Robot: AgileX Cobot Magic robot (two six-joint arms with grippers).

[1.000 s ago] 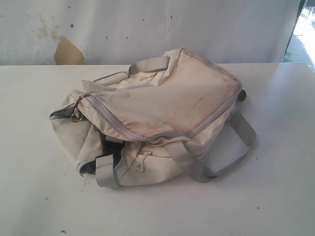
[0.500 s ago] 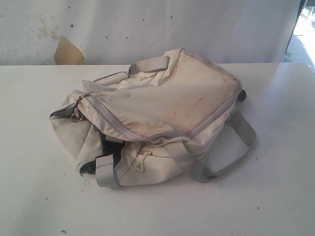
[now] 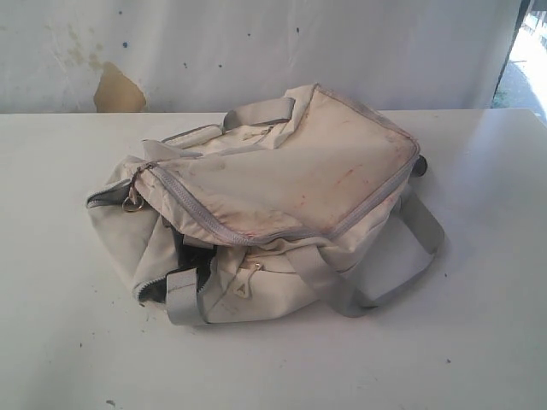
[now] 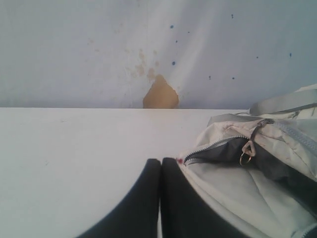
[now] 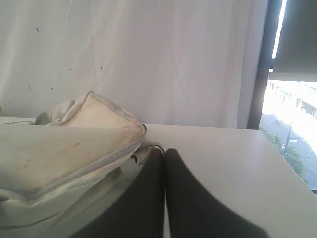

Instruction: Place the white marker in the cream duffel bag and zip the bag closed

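The cream duffel bag point(image 3: 282, 196) lies slumped on the white table, its stained top flap closed and ringed by a grey zipper. At its near left end the zipper gapes, and dark lining point(image 3: 184, 252) shows inside. The white marker is not in view in any frame. Neither gripper appears in the exterior view. My left gripper point(image 4: 160, 161) is shut with nothing in it, right beside the open zipper end of the bag point(image 4: 237, 183). My right gripper point(image 5: 165, 150) is also shut and empty, held back from the bag's other end point(image 5: 59, 148).
The white table point(image 3: 479, 325) runs wide around the bag. A grey handle strap point(image 3: 402, 273) loops onto the table at the bag's right. A metal ring on the zipper pull point(image 4: 245, 158) hangs at the opening. Behind stands a white backdrop with a tan patch point(image 3: 118, 90).
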